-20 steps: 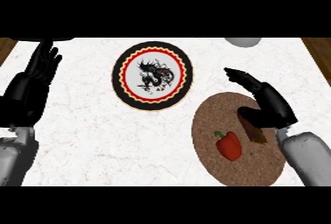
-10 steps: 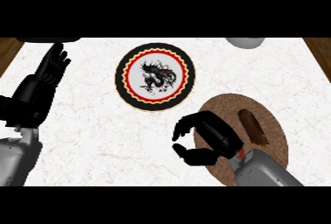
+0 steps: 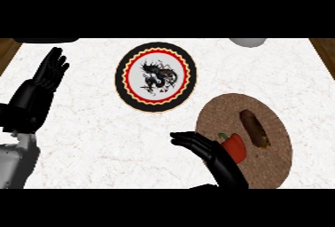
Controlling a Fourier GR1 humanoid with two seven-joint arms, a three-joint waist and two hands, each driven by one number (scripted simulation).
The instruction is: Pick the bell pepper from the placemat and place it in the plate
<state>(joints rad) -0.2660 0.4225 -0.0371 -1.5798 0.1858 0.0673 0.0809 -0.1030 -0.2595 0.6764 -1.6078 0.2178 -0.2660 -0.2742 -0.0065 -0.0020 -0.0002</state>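
Observation:
A red bell pepper (image 3: 234, 145) with a green stem lies on the round brown placemat (image 3: 262, 115) at the right. My right hand (image 3: 208, 153) is just left of the pepper, fingers straight and open, its edge close to or touching the pepper. The plate (image 3: 156, 76), black-rimmed with a red and yellow ring and a dark drawing on white, sits at centre top, apart from the placemat. My left hand (image 3: 39, 91) rests open at the left edge, fingers up.
A brown oblong item (image 3: 255, 128) lies on the placemat right of the pepper. A grey round object (image 3: 247, 41) shows at the top edge. Wooden strips (image 3: 324, 51) border the white marbled counter (image 3: 91, 133) at both sides.
My right hand, which was curled over the placemat's left side hiding the pepper, has opened and drawn left and down. The pepper shows again on the placemat. The left hand has barely moved.

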